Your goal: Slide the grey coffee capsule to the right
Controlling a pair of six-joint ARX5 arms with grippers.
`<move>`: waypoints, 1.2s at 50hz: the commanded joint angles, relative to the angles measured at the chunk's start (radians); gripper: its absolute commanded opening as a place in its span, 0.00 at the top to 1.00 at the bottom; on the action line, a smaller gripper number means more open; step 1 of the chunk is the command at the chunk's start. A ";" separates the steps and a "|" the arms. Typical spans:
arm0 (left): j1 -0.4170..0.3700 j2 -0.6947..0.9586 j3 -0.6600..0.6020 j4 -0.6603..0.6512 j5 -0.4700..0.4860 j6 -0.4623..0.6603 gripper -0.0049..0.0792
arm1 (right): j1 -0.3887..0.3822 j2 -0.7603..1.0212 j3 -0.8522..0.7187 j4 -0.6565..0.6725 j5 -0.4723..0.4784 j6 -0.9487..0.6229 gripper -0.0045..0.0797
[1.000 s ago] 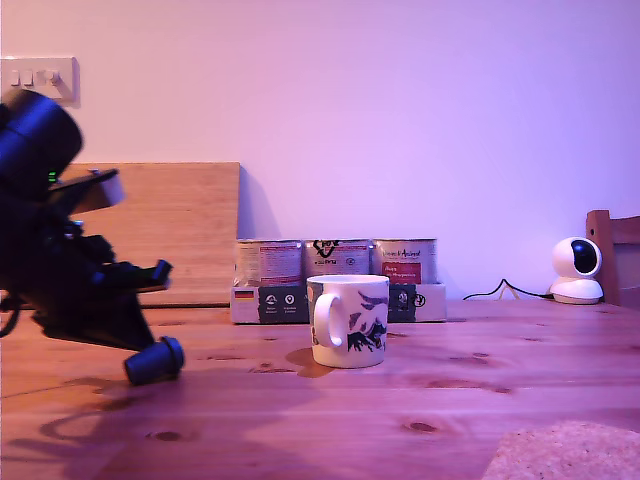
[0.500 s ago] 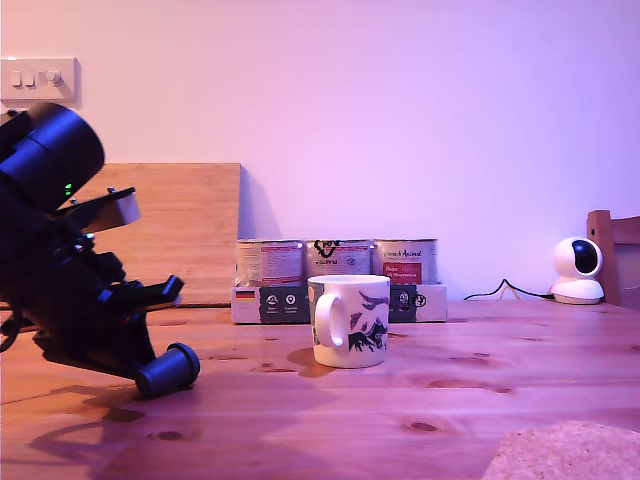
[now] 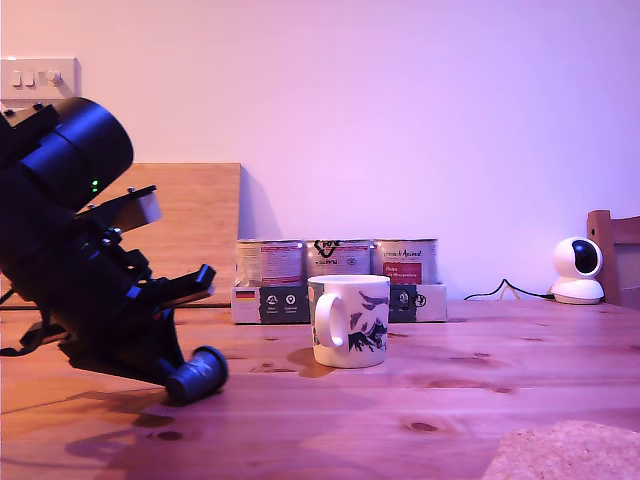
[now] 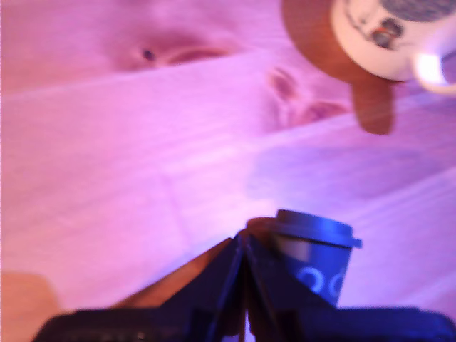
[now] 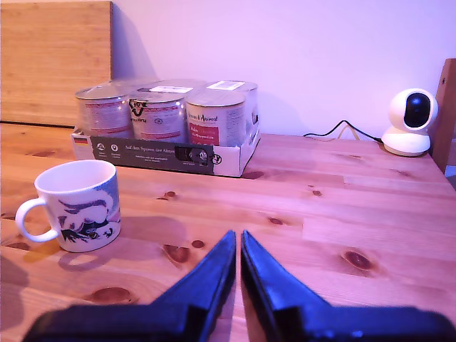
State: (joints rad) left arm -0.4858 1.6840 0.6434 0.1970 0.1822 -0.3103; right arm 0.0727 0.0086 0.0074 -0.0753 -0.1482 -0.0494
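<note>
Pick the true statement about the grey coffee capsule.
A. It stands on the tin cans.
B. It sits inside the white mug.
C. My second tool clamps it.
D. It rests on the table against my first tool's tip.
D: the first wrist view shows the grey coffee capsule on the table beside my first tool, whose fingers are shut.

My view: dark grey coffee capsule point(image 4: 313, 256), faint pale ring logo; white mug point(image 3: 349, 321), dark printed figures; knotted pine table point(image 3: 450, 400); my black first gripper point(image 4: 242, 246).
</note>
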 commanded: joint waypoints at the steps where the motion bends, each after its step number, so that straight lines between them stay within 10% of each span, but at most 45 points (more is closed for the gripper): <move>1: -0.017 0.018 -0.018 -0.031 0.021 -0.017 0.97 | -0.001 0.000 0.002 0.010 -0.003 0.009 0.96; 60: -0.172 0.018 0.090 -0.040 0.115 -0.164 0.97 | -0.001 0.000 0.002 0.010 -0.003 0.026 0.96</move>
State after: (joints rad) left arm -0.6529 1.6840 0.7326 0.1543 0.2905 -0.4694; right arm 0.0727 0.0086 0.0074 -0.0757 -0.1486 -0.0269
